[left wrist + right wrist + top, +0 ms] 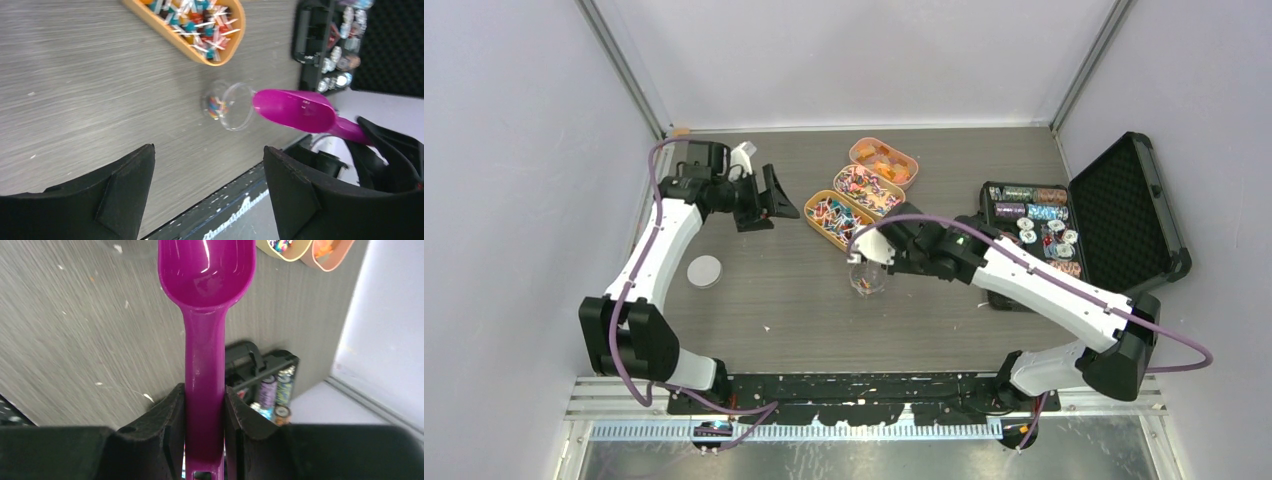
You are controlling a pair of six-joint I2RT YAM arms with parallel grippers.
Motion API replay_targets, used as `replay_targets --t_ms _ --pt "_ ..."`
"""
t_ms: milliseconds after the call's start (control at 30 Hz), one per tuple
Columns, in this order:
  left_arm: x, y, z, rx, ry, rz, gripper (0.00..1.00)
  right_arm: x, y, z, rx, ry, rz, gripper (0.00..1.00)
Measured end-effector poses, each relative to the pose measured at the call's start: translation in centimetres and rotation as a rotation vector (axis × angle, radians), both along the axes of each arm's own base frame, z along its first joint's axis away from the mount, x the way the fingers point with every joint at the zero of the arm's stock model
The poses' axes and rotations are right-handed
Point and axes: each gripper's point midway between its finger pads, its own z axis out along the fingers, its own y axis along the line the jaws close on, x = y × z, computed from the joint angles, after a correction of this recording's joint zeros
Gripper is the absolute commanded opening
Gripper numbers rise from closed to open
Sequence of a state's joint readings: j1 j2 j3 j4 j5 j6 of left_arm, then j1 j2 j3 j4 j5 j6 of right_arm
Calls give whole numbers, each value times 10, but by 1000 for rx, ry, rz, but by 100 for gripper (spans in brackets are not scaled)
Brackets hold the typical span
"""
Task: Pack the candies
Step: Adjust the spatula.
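My right gripper is clamped tight on the handle of the magenta scoop, jaws pressed flat against both sides of it, and the scoop bowl looks bare and glossy with nothing in it. Its front lip sits right at the rim of the clear cup; I cannot tell whether the two touch. A small heap of candies lies at the bottom of that cup, while most of them sit in the orange tray just beyond the cup, with two more filled trays farther off on the same side. My left gripper is spread wide and holds nothing, hanging above the surface well to the left of the cup. I judge I am between loads: the cup holds only a little, so packing is at an early stage. The next move calls for handing the scoop over to my left gripper, which must close on it before the right one lets go. A white round lid lies far left of the cup, likely for closing it later. The black case of poker chips to the right of the cup is no part of this.
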State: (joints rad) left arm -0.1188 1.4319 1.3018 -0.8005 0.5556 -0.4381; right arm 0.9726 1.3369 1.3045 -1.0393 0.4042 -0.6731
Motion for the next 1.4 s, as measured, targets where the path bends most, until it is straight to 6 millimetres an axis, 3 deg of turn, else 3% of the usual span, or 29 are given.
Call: replay_targets --t_ms 133,300,533,600,767,867,1000,1167,1300,1400 --pt "-5 -25 16 -103 -28 -78 80 4 12 1 182 81 -69 1" --pt "-13 -53 28 -205 -44 -167 78 5 39 17 389 152 -99 1" --pt "-17 -72 30 -261 -24 -219 70 0 70 31 600 262 -82 1" --pt "-15 -75 28 -270 -10 -217 62 2 75 35 647 279 -82 0" --pt "-13 -79 25 -300 37 -194 18 12 77 48 801 283 -100 1" --pt "-14 -83 26 -335 87 -176 0 12 75 51 865 283 -78 11" --pt "-18 -88 34 -407 170 -145 0 5 71 38 888 276 -28 26" --pt "-21 -90 34 -422 205 -131 0 5 65 36 954 240 19 39" --pt "-22 -90 31 -434 232 -119 0 7 69 50 1028 240 87 42" --pt "-27 -89 18 -435 276 -101 0 9 71 65 1077 213 142 47"
